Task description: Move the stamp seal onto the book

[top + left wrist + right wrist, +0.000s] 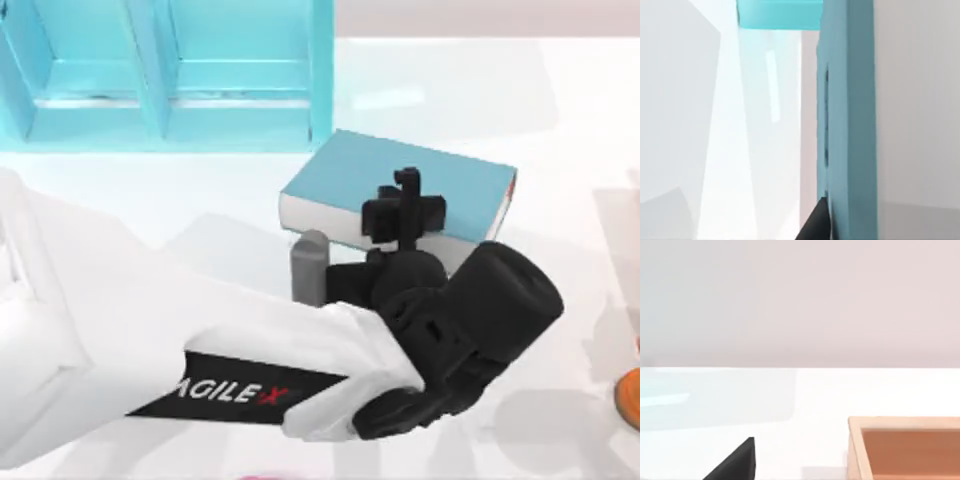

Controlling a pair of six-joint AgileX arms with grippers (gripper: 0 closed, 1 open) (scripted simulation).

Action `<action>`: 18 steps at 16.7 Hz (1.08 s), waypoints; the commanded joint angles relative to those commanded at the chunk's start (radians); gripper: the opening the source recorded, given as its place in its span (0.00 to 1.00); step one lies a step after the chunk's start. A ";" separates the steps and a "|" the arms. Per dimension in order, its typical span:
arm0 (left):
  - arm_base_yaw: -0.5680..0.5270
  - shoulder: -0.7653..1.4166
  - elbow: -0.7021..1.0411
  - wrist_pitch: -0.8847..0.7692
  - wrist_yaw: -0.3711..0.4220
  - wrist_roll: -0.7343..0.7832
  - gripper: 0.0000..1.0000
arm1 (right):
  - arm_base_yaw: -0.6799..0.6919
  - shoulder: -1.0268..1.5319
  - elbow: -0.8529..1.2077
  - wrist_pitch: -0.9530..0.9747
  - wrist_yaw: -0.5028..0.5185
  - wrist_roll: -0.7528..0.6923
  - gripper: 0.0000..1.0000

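Teal book (400, 180) is held by its near edge in the left pincer (404, 205). Where the stamp seal is I cannot tell; the seal is hidden. Best to set the book down before going for the seal. Right arm sits parked.

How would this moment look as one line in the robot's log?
left gripper: holding book by near edge | stamp seal: hidden | right arm: parked | shelf unit: behind book

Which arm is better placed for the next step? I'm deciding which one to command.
Left, probably. The left gripper holds the book by its near edge in the top view; the right wrist view shows table and a wooden tray.
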State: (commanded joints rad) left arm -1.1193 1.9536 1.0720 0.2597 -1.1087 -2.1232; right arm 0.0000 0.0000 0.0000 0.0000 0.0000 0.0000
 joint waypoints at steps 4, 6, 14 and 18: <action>-0.013 0.026 -0.009 -0.012 -0.042 -0.039 0.00 | 0.000 0.000 0.000 0.000 0.000 0.000 1.00; -0.013 0.026 -0.009 -0.012 -0.042 -0.039 0.00 | 0.000 0.000 0.000 0.000 0.000 0.000 1.00; -0.021 0.023 -0.015 -0.034 -0.048 -0.058 0.00 | 0.000 0.000 0.000 0.000 0.000 0.000 1.00; -0.022 0.063 -0.028 0.022 -0.048 -0.060 0.00 | 0.000 0.000 0.000 0.000 0.000 0.000 1.00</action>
State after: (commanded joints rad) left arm -1.1414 2.0167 1.0436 0.2815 -1.1565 -2.1831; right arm 0.0000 0.0000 0.0000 0.0000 0.0000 0.0000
